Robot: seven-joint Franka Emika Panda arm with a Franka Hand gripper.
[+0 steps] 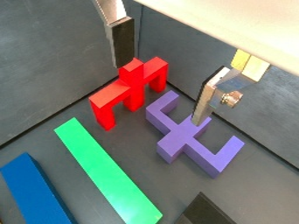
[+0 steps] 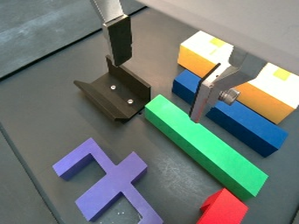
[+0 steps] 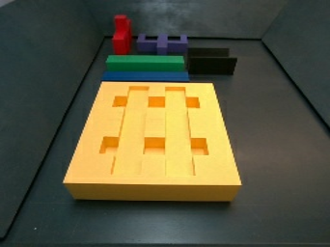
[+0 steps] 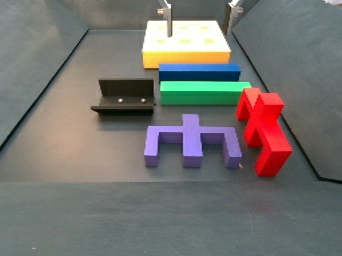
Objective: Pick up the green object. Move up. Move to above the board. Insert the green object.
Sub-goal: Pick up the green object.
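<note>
The green object [image 4: 205,92] is a long green bar lying flat on the floor, its long side parallel to a blue bar [image 4: 201,72] that lies against the board [image 4: 187,42]. The board [image 3: 161,135] is a big yellow-orange block with square holes. In both wrist views the green bar [image 2: 205,144] [image 1: 105,171] lies below the gripper. My gripper [image 2: 162,90] [image 1: 162,90] hangs open, well above the pieces, with nothing between its fingers [image 2: 121,42]. In a side view the gripper [image 4: 201,8] shows only at the top edge.
The dark fixture [image 4: 123,97] stands on the floor beside one end of the green bar. A purple branched piece [image 4: 194,140] and a red piece [image 4: 263,130] lie beyond the green bar on the side away from the board. Grey walls [image 3: 52,58] enclose the floor.
</note>
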